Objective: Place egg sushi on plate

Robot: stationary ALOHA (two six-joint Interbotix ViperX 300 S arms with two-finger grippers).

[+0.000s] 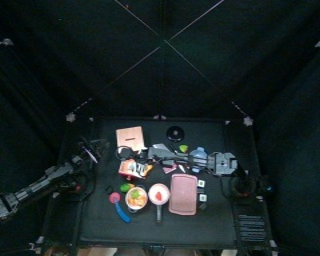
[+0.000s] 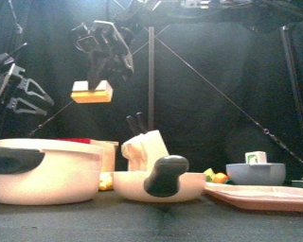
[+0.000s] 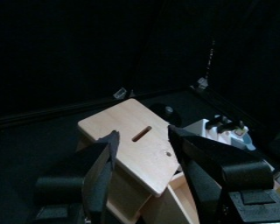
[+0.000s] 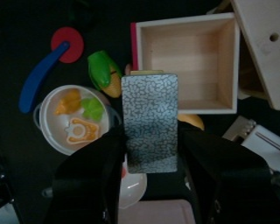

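the right gripper hangs high over the table with its jaws closed on the egg sushi. from the front the sushi is a small block, white above and yellow below. from the wrist camera it shows a grey speckled face between the two jaws. it is in the air, clear of everything beneath it.

in the top view the plate sits at about 7 o'clock from the table's middle. it carries an orange piece, a green piece and a pale ring-shaped piece. the pink tray lies at the plate's 3 o'clock, with a pan between them; the tray looks empty. the wooden box stands open with its bare floor showing, and a flat wooden lid lies just beside it.

from the front, a large cream pot with a black handle stands at the near left. a cream pan points its black handle at the camera. at the right is a grey-blue bowl, with a small green and white thing showing above its rim.

the left gripper rests at the table's 9 o'clock edge, its jaws apart with nothing between them.
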